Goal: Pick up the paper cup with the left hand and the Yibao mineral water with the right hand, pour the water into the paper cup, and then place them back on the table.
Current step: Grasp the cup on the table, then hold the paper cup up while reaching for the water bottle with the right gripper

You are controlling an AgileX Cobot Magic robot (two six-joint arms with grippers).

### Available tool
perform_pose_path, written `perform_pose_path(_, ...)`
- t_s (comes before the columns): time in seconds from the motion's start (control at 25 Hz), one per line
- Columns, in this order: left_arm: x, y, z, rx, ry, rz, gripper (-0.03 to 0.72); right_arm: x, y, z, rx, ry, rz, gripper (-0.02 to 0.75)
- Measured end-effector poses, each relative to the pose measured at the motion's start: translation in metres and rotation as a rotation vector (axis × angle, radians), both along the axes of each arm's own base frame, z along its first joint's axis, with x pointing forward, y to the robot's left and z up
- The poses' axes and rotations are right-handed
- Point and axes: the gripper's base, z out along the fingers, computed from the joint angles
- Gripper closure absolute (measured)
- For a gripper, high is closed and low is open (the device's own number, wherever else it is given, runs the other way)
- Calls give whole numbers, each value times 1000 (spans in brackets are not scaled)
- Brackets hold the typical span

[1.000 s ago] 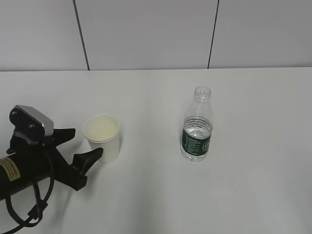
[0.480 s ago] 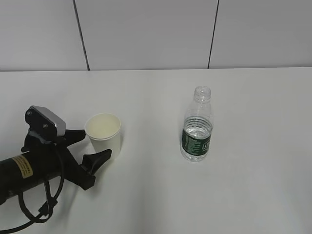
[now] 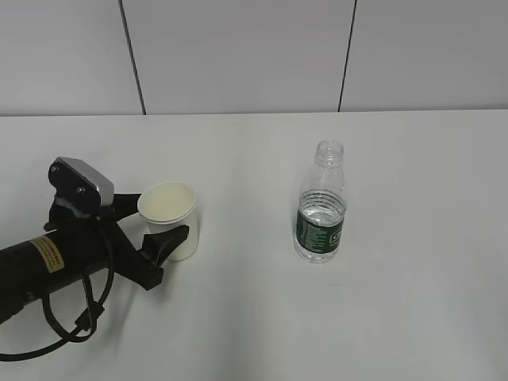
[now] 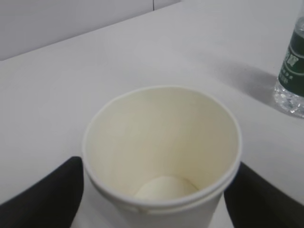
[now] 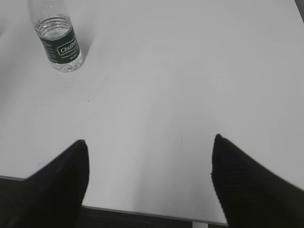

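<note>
The paper cup [image 3: 168, 218] stands upright and empty on the white table [image 3: 413, 159], left of the middle. My left gripper [image 3: 159, 220] is open, with one black finger on each side of the cup's wall. In the left wrist view the cup [image 4: 161, 142] fills the space between the fingers [image 4: 42, 199] of the left gripper [image 4: 157, 164]; whether they touch it is unclear. The Yibao mineral water [image 3: 321, 210], capless and partly filled, stands upright to the right of the cup. My right gripper [image 5: 149, 140] is open and holds nothing, well back from the bottle [image 5: 58, 40] near the table's front edge.
A grey panelled wall [image 3: 238, 55] runs behind the table. The bottle's lower part [image 4: 292, 71] shows at the right border of the left wrist view. The table's near edge [image 5: 142, 211] lies just under my right gripper.
My left arm has moved right and slightly forward, bringing its open fingers from beside the cup to either side of it. The cup has shifted slightly; the bottle has not moved.
</note>
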Motion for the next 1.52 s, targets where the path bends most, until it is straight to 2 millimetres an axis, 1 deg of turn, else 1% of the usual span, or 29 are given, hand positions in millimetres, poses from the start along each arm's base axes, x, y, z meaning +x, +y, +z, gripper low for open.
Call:
perform_pose_path(0.36,-2,0,-16,18,53,-12,97,0,0,0,0,0,0,146)
perform_pose_path(0.52,-2,0,-17,18,53,-14,97,0,0,0,0,0,0,146)
perform_pose_path(0.76,10,-5,-12,0,16,-23,97,0,0,0,0,0,0,146)
perform_pose_path(0.84,11,-6,-13,-6,22,-23,97,0,0,0,0,0,0,146)
perform_pose_path(0.96,11,-6,-16,-7,36,-33,97,0,0,0,0,0,0,146)
perform_pose_path(1.32,10,-7,-16,-6,36,-49,99,0,0,0,0,0,0,146)
perform_pose_path(1.52,10,-7,-16,-7,37,-49,148,0,0,0,0,0,0,146)
